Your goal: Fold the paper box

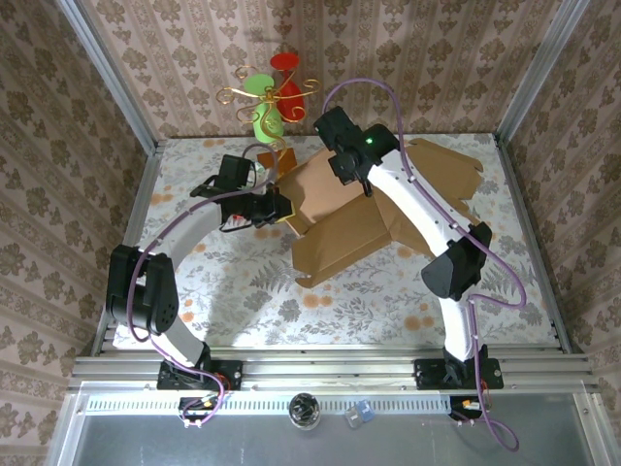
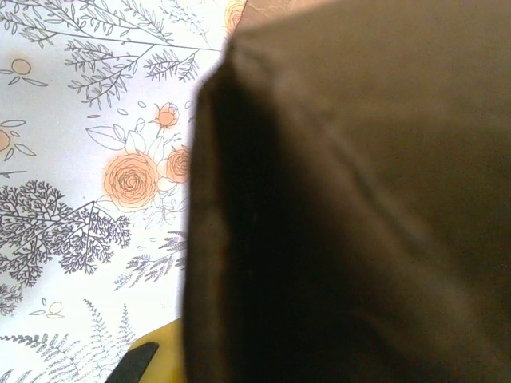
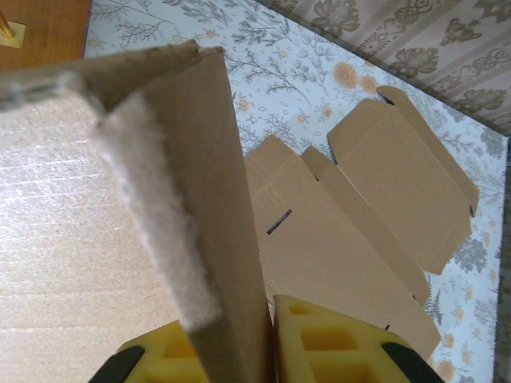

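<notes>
Progress check on the paper box [image 1: 340, 228]: I'd call it early-to-middle. It sits mid-frame in the top view, on the flowery table [image 1: 243, 301], and right now it's part sheet, part box. One panel is stood up on the left side, where both arms are. The flaps [image 1: 441, 170] at the right lie flat and spread out, slots and tabs unused.

Right pincer [image 3: 270, 351] is part open at the edge of that raised wall, with the card loose between its yellow pads [image 3: 327, 343] at the bottom of the right wrist view. Left pincer [image 1: 277, 206] is at the box's left edge with its jaws together. Card blocks most of its camera, so I can't tell if it's actually pinching anything.

Left to do, I reckon: raise the other walls, tuck the tabs, close the lid.
</notes>
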